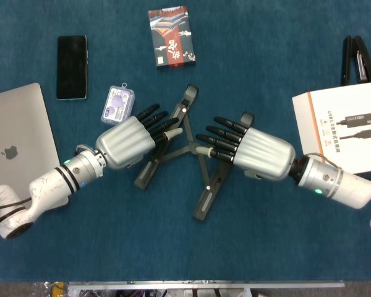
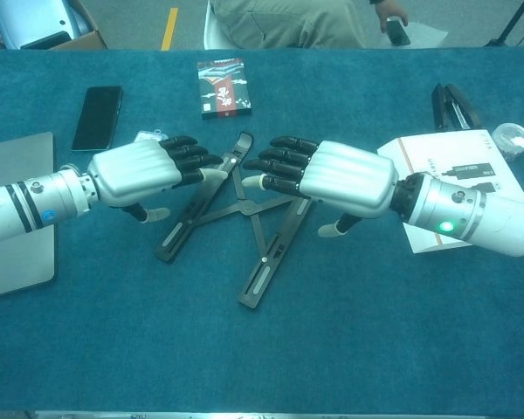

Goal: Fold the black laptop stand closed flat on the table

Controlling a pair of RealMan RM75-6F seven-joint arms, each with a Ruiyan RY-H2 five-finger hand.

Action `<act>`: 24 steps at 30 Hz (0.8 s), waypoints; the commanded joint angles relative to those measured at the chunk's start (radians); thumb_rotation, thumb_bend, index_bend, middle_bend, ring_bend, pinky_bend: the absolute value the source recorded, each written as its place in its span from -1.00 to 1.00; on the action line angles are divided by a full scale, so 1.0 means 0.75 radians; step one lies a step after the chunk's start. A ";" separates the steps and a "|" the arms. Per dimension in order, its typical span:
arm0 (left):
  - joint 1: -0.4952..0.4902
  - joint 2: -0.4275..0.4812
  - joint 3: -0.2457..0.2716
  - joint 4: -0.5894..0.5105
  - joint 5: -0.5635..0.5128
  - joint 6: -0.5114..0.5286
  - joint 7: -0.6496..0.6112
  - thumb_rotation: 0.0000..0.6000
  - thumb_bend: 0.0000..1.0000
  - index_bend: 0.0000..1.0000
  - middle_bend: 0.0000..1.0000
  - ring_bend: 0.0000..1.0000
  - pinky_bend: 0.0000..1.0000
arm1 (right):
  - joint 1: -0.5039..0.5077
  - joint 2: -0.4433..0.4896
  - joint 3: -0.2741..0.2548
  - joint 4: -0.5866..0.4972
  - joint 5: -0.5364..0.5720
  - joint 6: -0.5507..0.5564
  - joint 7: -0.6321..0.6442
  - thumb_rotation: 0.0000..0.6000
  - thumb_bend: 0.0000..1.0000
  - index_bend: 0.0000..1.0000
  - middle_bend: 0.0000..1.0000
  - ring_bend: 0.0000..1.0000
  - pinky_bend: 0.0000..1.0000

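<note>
Black laptop stand (image 1: 198,162) spread in X, flat on table. Left hand (image 1: 128,139) and right hand (image 1: 252,151) over it, fingers extended, grasping nothing. White box (image 1: 346,124) right of stand reads "USB".

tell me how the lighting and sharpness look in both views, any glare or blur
Head view: even, diffuse light, sharp across the table; only a soft sheen on the silver backs of the left hand and right hand, faint shadows beneath them. Chest view: a bluish cast, the black laptop stand crisp, slight bowing of the table's far edge, no motion blur on either hand.
</note>
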 commanded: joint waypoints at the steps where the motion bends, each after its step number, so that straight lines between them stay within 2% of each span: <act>1: -0.004 -0.011 0.003 0.025 0.003 0.006 -0.006 1.00 -0.32 -1.00 -1.00 -1.00 -1.00 | 0.005 -0.020 -0.005 0.032 -0.008 0.012 -0.011 1.00 -1.00 -1.00 -1.00 -1.00 -1.00; 11: -0.017 -0.017 0.009 0.052 -0.046 -0.041 -0.071 1.00 -0.32 -1.00 -1.00 -1.00 -1.00 | -0.010 -0.110 -0.041 0.195 -0.055 0.093 -0.066 1.00 -1.00 -1.00 -1.00 -1.00 -1.00; 24: -0.029 0.005 0.008 0.016 -0.100 -0.096 -0.075 1.00 -0.32 -1.00 -1.00 -1.00 -1.00 | -0.052 -0.206 -0.054 0.310 -0.021 0.117 -0.099 1.00 -1.00 -1.00 -1.00 -1.00 -1.00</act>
